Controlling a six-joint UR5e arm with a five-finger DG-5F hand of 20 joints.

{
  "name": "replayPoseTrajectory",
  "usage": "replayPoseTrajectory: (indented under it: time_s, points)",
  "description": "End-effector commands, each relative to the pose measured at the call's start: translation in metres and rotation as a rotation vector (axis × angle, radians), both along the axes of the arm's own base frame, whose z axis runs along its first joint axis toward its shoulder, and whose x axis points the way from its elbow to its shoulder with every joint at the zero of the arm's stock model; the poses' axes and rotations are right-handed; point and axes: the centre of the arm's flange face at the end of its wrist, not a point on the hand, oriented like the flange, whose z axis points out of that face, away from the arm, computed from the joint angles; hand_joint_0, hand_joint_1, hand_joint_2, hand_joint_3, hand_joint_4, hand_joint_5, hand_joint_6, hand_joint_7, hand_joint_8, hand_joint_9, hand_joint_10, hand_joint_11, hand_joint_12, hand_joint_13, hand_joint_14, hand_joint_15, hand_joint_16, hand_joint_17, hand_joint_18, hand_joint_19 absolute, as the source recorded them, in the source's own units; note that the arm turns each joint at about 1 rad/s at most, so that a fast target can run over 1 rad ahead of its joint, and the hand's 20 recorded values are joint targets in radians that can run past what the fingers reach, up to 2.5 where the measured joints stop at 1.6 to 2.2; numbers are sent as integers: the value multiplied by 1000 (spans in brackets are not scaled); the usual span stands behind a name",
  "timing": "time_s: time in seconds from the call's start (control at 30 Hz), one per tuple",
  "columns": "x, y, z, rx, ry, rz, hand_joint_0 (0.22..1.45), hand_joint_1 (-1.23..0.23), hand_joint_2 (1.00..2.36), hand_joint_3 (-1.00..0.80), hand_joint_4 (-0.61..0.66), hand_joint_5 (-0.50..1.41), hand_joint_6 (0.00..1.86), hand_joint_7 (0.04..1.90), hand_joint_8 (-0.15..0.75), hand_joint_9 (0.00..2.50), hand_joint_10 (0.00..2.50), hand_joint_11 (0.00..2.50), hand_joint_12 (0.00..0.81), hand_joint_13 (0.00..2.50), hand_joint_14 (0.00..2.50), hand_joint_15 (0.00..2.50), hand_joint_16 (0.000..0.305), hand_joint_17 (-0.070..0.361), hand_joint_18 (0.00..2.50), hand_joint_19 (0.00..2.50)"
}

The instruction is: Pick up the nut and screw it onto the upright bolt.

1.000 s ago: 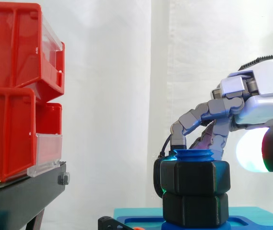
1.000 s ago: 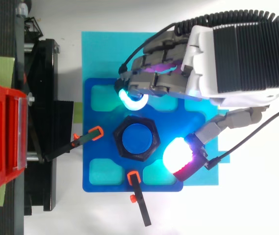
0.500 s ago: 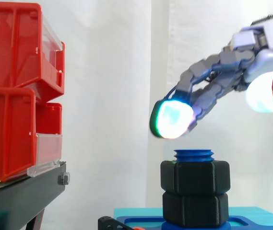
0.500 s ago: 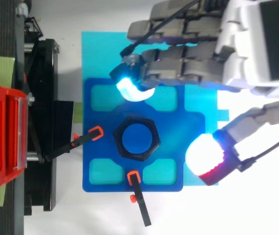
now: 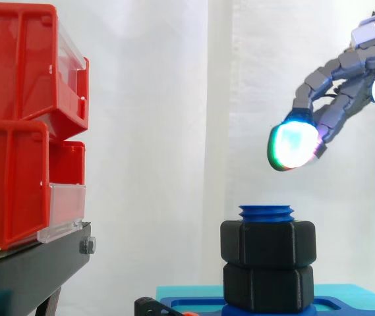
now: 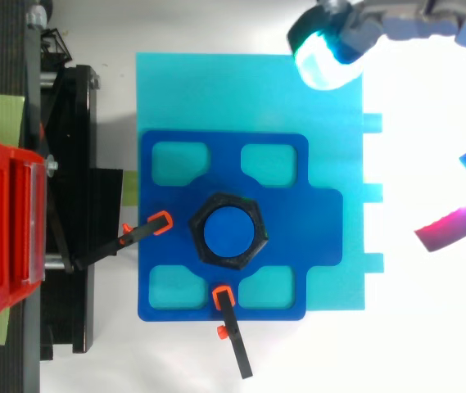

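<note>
Overhead, the robot hand [image 5: 317, 79] is hovering with fingers loosely spread, gripping nothing; below and to its left, the black nut [image 5: 268, 242] is sitting threaded on the blue bolt [image 5: 266, 213].

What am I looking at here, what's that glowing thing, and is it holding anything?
This is a robot arm's mechanical hand; the glowing blobs are its own fingertip pads. One picture is taken level from the side, the other from above, both of one scene. On a dark blue plastic base plate, lying on a light cyan sheet, stands an upright blue threaded bolt with two black hexagonal nuts stacked on it. Two black clamps with orange tips sit at the plate's edges. Red plastic bins sit on a black stand. The hand hovers up to the side, open, holding nothing.
</note>
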Motion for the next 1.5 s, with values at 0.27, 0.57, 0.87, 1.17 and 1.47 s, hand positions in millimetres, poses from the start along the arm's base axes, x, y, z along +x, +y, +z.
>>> replayPoseTrajectory:
  time_s: [0.27, 0.57, 0.87, 1.17, 1.47]
  points:
    - [-76, 8, -4, 128, -64, -47, 454, -635, 1000, -500, 187, -184, 502, 688, 299, 665, 1, 0, 411, 394, 1, 23, 59, 134, 298, 266]
    - [-97, 15, -29, 494, -67, -230, 467, -611, 1000, -500, 185, -178, 502, 696, 294, 693, 1, 0, 405, 414, 0, 38, 58, 132, 294, 280]
    - [-102, 18, -32, 778, -92, -348, 472, -607, 1000, -500, 155, -170, 502, 701, 277, 851, 3, 69, 374, 517, 1, 64, 57, 129, 286, 239]
    - [-122, 20, -77, 777, -18, -388, 540, -513, 1000, -500, 124, -185, 502, 711, 271, 780, 0, 54, 355, 451, 0, 31, 43, 96, 232, 146]
    - [-118, 25, -85, 786, -69, -354, 606, -567, 1000, -494, 158, -242, 501, 669, 265, 346, 0, 0, 317, 0, 0, 0, 36, 82, 0, 0]
